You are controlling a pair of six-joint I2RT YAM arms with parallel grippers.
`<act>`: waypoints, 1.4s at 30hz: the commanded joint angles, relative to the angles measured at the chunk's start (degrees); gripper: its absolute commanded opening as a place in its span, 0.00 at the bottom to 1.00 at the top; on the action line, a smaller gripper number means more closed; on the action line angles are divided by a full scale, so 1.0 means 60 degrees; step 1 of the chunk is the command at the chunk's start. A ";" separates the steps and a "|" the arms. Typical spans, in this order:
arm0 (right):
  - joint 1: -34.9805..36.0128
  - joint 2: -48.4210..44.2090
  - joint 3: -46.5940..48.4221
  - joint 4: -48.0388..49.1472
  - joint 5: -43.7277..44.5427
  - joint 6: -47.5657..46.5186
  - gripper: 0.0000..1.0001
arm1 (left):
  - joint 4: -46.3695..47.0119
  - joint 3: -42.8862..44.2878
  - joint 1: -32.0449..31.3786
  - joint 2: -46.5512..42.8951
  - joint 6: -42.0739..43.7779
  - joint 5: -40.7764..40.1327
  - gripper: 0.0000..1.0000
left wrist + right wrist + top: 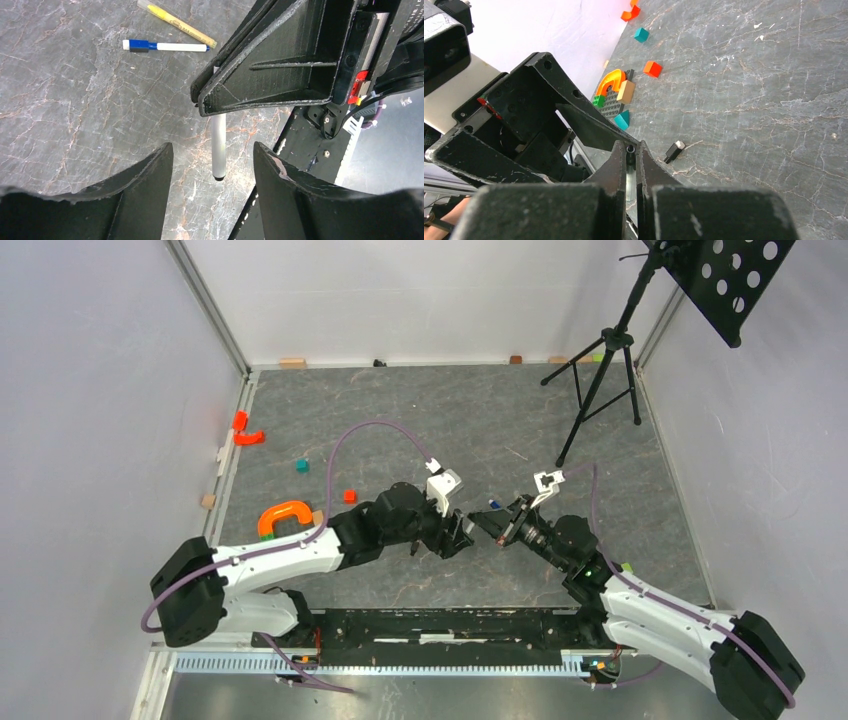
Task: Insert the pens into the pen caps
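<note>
We note right fingers [260, 75] clenched on a slim grey-white pen [218, 145], dark end out. Left fingers [145, 190] released, just beside that end. Beyond the pen, on the bench [75, 100]: blue-capped pen [165, 46], yellow pen [176, 23].

The grey marbled table [75, 125] carries a yellow pen [175, 22] and a blue-capped pen [167, 46], side by side ahead and right of the left gripper [212, 147]. A black cap [674, 150] lies left of the right gripper [629, 148]. A red cube [652, 68] and a teal cube [641, 34] sit farther ahead.
</note>
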 commanded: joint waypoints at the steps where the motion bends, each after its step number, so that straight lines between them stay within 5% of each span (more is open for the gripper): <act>1: 0.0123 -0.0035 0.0468 0.0019 0.0037 -0.0081 0.00 | 0.0834 -0.0004 -0.0050 0.0075 0.0376 0.0420 0.64; 10: 0.0233 -0.0024 0.0431 0.0032 0.0078 -0.0074 0.00 | 0.0869 0.0458 -0.0042 0.0936 0.0404 0.0737 0.46; 16: 0.0263 -0.0028 0.0409 -0.0012 0.0055 -0.0058 0.00 | 0.0913 0.0592 -0.0046 0.1054 0.0376 0.0616 0.14; 20: 0.0305 -0.0089 0.0339 -0.0027 0.0070 -0.0060 0.00 | 0.0855 0.0628 -0.0043 0.1012 0.0378 0.0465 0.32; 26: 0.0329 -0.0120 0.0333 -0.0115 0.0135 -0.0176 0.00 | 0.0742 0.0628 -0.0049 0.0780 0.0404 0.0296 0.34; 35: 0.0356 -0.0152 0.0404 -0.0093 0.0165 -0.0156 0.00 | 0.0562 0.0628 -0.0043 0.0702 0.0463 0.0261 0.19; 38: 0.0365 -0.0150 0.0500 -0.0142 0.0155 -0.0195 0.00 | 0.0562 0.0628 -0.0042 0.0701 0.0437 0.0237 0.03; 42: 0.0395 -0.0131 0.0537 -0.0159 0.0105 -0.0294 0.00 | 0.0502 0.0676 -0.0044 0.0669 0.0407 0.0257 0.02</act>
